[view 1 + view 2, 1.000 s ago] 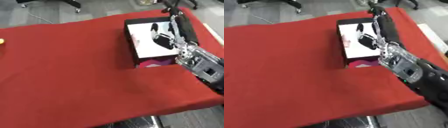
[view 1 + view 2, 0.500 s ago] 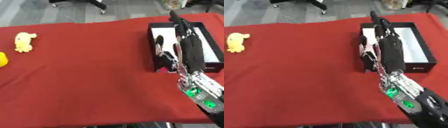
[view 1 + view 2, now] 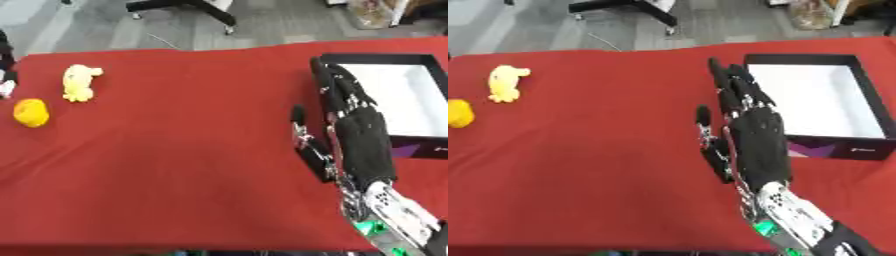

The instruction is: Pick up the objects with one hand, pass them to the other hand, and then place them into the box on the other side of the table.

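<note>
My right hand (image 3: 756, 145) hovers open over the red table, fingers straight and pointing away from me, thumb out to the left. It holds nothing. It is just left of the black box (image 3: 833, 149), whose white inside shows nothing in it. Far to the left lie a pale yellow soft toy (image 3: 79, 82) and a round orange-yellow object (image 3: 31, 112), both well away from the hand. My left hand shows only in part, at the left edge.
The red cloth (image 3: 605, 150) covers the whole table. My dark and white left hand is cut off by the left edge. Beyond the table's far edge are grey floor and a black chair base (image 3: 184, 7).
The camera has swung left, bringing the yellow things into view. My right hand has come back from over the box to the table left of it, still open.
</note>
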You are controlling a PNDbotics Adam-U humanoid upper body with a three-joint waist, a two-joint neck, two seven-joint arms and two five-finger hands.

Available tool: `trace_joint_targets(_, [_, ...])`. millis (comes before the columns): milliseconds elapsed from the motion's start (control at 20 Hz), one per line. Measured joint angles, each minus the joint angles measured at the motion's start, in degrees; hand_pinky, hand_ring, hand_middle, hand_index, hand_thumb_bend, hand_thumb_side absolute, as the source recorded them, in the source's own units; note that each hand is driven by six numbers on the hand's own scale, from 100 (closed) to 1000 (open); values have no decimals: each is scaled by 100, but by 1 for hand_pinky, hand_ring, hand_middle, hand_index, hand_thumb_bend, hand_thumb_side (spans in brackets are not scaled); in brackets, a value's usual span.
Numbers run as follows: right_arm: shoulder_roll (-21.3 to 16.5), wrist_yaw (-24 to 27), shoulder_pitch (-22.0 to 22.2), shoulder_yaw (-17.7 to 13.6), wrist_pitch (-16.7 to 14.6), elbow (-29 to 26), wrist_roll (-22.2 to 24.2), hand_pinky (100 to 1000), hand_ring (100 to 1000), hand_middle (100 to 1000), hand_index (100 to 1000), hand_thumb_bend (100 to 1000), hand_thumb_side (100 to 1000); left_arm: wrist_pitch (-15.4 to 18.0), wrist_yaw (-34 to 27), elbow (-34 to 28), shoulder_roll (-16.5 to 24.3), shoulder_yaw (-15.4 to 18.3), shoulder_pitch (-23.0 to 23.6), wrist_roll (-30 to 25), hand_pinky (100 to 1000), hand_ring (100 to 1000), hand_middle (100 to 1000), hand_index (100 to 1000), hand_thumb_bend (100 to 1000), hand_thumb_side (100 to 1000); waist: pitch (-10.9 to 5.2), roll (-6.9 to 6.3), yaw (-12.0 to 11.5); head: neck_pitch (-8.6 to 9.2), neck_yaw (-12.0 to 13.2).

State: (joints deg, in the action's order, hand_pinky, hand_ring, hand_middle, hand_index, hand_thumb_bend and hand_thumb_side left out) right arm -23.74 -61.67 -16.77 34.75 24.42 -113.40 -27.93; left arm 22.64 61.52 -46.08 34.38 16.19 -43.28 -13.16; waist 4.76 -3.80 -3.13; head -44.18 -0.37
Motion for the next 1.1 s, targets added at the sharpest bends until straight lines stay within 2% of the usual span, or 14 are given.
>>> trace_joint_targets(200, [66,-65,-116,67,-85,0,86,548,860,778,986,100,100,-398,895,878,42,-62,-154,535,820,753,756,858,190,308,-1,-5,50,59,60])
trace_joint_targets(400, [67,-81,-194,113,-175,0,181,548,857,778,986,100,100,-868,1390,1622,86,-132,-258,1106,813,745,746,848,209,314,-1,-15,86,168,86])
trace_joint_targets(600, [70,-91,-196,130,-209,0,229,550,853,778,984,100,100,-1264,1501,2259,113,-250,-318,1650,808,743,740,843,180,302,0,-8,111,278,84])
trace_joint_targets(800, [89,-105,-204,130,-215,0,228,550,851,777,984,100,100,-1401,1338,2637,134,-378,-370,2022,806,749,759,857,187,301,4,30,131,354,69])
trace_joint_targets(850, [105,-105,-213,130,-219,0,224,550,851,777,984,100,100,-1421,1269,2685,134,-398,-382,2110,806,753,767,862,162,360,7,40,137,357,66])
trace_joint_targets(1000, [127,-105,-221,130,-225,0,218,549,851,776,984,100,100,-1464,1057,2733,134,-412,-423,2462,813,776,795,884,127,457,28,79,158,405,56])
trace_joint_targets(1100, [153,-105,-221,132,-223,0,214,547,854,776,986,100,100,-1449,888,2733,134,-412,-464,2712,824,793,816,901,135,589,49,109,173,415,55])
